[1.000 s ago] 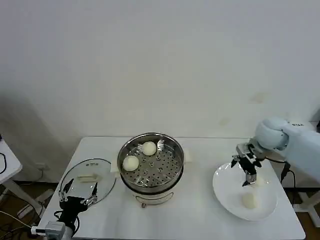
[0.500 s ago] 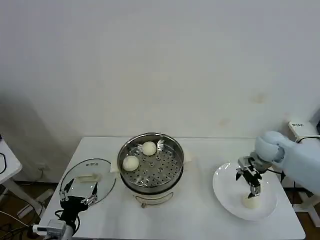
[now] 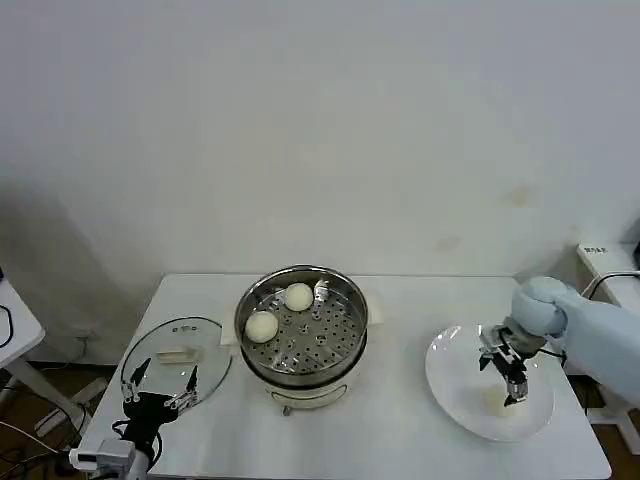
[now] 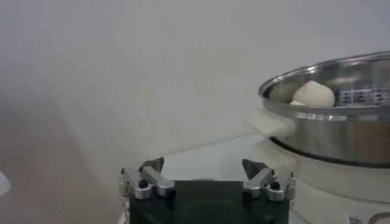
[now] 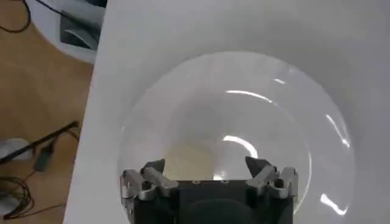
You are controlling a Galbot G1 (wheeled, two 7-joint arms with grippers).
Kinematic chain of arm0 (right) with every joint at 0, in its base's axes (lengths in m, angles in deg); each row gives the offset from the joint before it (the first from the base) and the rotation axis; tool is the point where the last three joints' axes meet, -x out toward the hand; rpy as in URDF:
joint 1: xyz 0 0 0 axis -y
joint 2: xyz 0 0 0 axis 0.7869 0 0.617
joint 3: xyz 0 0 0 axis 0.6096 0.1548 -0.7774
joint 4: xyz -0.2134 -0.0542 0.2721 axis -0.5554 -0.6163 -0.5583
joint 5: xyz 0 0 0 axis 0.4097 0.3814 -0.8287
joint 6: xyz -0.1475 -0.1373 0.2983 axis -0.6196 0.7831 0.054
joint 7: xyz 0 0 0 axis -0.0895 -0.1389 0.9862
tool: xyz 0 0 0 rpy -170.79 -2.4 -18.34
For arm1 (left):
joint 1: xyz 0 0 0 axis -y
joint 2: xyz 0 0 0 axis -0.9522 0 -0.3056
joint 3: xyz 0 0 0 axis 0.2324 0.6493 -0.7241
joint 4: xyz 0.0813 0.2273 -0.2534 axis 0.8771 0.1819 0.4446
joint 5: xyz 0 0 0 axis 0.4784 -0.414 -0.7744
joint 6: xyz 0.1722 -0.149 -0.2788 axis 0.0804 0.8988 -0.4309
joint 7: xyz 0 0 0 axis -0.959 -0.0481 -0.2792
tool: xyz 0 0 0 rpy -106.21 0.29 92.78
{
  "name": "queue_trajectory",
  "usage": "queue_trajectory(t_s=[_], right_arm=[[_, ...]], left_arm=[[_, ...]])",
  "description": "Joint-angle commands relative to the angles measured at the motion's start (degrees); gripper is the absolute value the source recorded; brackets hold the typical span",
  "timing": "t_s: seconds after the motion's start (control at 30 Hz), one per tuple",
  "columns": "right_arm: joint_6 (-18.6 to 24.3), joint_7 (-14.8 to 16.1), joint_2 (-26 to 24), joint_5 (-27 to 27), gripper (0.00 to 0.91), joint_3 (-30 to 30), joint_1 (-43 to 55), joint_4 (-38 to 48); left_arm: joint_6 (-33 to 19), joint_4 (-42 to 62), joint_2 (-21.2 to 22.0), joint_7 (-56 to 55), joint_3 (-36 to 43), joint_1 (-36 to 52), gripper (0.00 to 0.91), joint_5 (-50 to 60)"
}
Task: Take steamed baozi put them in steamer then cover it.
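Two steamed baozi [image 3: 261, 326] [image 3: 298, 296] already sit on the perforated tray of the steamer [image 3: 301, 364] at mid-table, while one more bun [image 3: 495, 401] lies on the white plate [image 3: 450, 390] to the right. The right gripper [image 3: 512, 388] hangs just above that bun with its fingers spread wide, nothing between them (the wrist view shows the same gap over the plate). The left gripper [image 3: 160, 377] waits high at the near left, also open, beside the cover [image 3: 175, 360] lying flat on the table. The risk, I judge, is the smooth round bun sliding on the glossy plate if the fingers close off-centre, or being dented by too hard a squeeze
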Motion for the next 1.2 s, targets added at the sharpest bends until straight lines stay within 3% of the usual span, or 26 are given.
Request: queue_trajectory(t_s=[0.03,1.2], right_arm=[[0.4,-0.1,-0.6,1.1,0.907,-0.9,-1.5,0.4],[1.1,-2.3,-0.8,4.3,0.907,-7.9,-10.4,1.3]], left_arm=[[0.0,0.1,0.0,0.0,0.3,0.1,0.907,0.1],[-0.1,0.3,0.1,-0.1,0.6,-0.4,0.907,0.4]])
